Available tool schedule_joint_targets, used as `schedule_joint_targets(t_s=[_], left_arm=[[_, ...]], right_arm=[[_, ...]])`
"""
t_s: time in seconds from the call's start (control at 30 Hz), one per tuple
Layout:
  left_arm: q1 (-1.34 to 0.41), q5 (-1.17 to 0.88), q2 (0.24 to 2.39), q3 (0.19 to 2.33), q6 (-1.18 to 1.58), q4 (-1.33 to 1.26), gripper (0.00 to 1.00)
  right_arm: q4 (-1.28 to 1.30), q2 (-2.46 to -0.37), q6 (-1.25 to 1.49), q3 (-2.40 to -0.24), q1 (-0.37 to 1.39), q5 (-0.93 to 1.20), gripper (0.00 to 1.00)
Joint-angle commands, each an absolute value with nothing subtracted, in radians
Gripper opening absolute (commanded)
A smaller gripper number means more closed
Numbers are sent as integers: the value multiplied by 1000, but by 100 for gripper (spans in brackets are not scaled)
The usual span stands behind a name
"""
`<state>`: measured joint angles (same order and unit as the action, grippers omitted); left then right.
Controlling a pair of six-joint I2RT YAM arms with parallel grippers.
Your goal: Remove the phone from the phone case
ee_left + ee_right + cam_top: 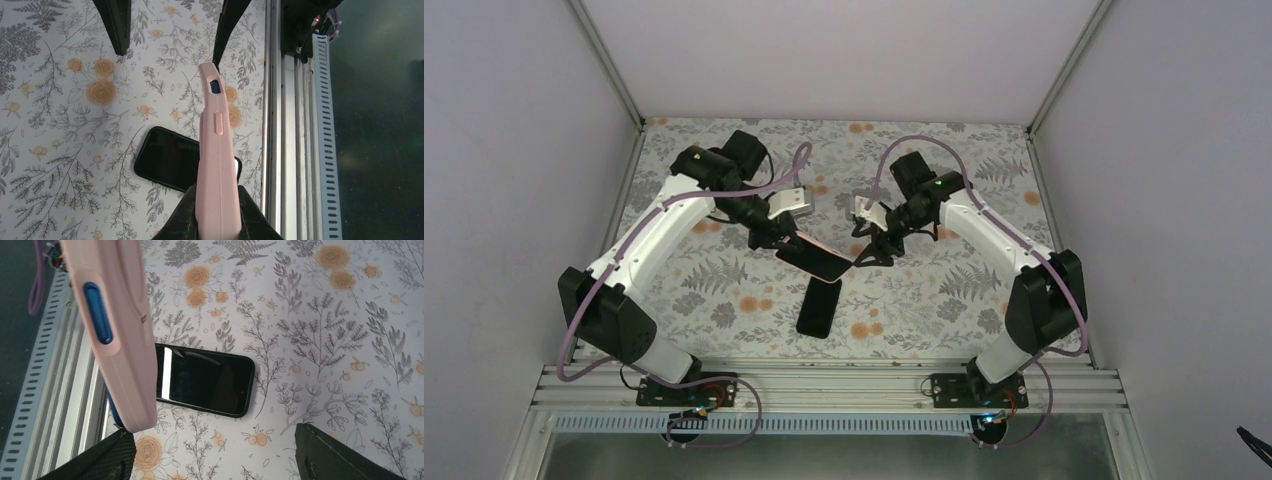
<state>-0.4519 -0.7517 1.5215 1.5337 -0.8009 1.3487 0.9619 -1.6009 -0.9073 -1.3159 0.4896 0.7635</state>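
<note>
My L gripper [217, 220] clamped on pink case [215, 150], R gripper [212, 440] wide open, nothing in it, black phone [205, 380] flat on table [350, 340].

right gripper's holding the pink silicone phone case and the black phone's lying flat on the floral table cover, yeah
Not quite: the left gripper holds the pink silicone phone case, clamped in the left wrist view; the right gripper is open. The black phone does lie flat on the floral table cover.
</note>
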Motion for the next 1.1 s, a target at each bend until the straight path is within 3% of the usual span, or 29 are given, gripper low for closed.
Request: schedule_joint_targets(t_s=[0.0, 0.37, 0.53, 0.9, 0.97, 1.07], left_arm=[[-460, -924, 1523, 1558, -836, 1356, 2], [-508, -970, 1529, 1565, -842, 1356, 2], [-507, -896, 1500, 1574, -795, 1281, 2], [-469, -623, 1467, 1619, -684, 1030, 2], [-469, -559, 1467, 1631, -688, 1003, 2], [-458, -482, 1468, 1638, -704, 967, 2]], right_arm=[[820, -1639, -814, -1367, 489, 695, 78], [615, -1702, -610, -1415, 514, 580, 80], [760, -1693, -764, -1432, 554, 852, 81], [867, -1709, -857, -1427, 718, 1149, 82], [944, -1731, -942, -1452, 725, 1239, 79], [1117, -1795, -1088, -1520, 738, 1341, 66]])
